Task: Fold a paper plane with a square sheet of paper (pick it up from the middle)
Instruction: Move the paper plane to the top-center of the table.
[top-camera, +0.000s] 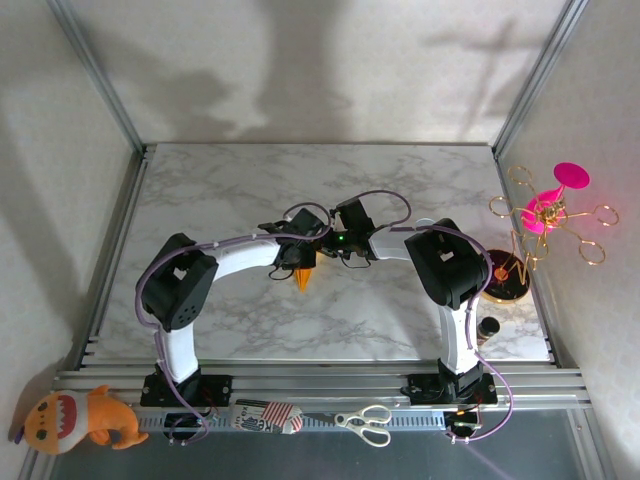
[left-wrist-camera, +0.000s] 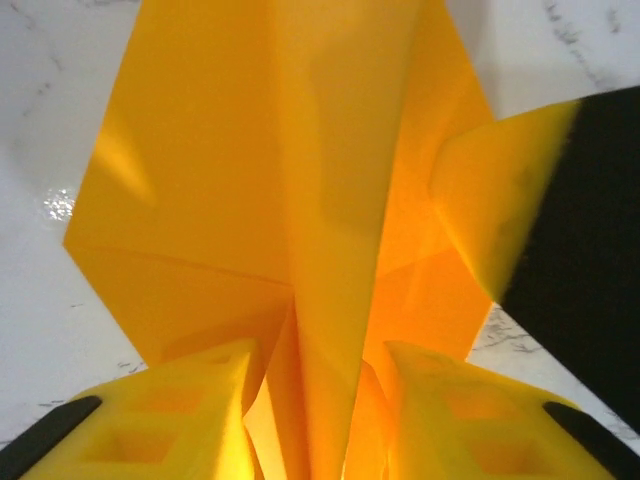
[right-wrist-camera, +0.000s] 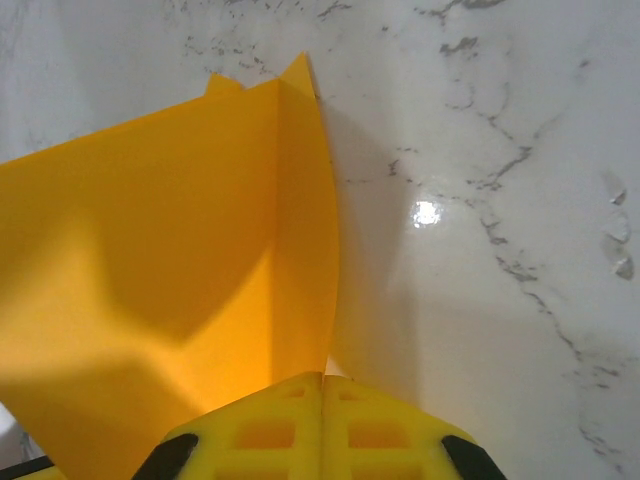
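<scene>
White marble-patterned table top (top-camera: 400, 190) is lying inside a frame of aluminium posts (top-camera: 97, 75). Pale plain walls (top-camera: 320, 60) are closing in the back and both sides. Soft grey shadows (top-camera: 250, 80) are falling across the back wall. A small bright glint (right-wrist-camera: 426, 213) is showing on the marble. Slotted aluminium rails (top-camera: 320, 378) are running along the near edge.

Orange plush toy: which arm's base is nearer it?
Left. The left arm's base stands just beside the plush toy; the right arm's base is far across, past the scissors.
</scene>
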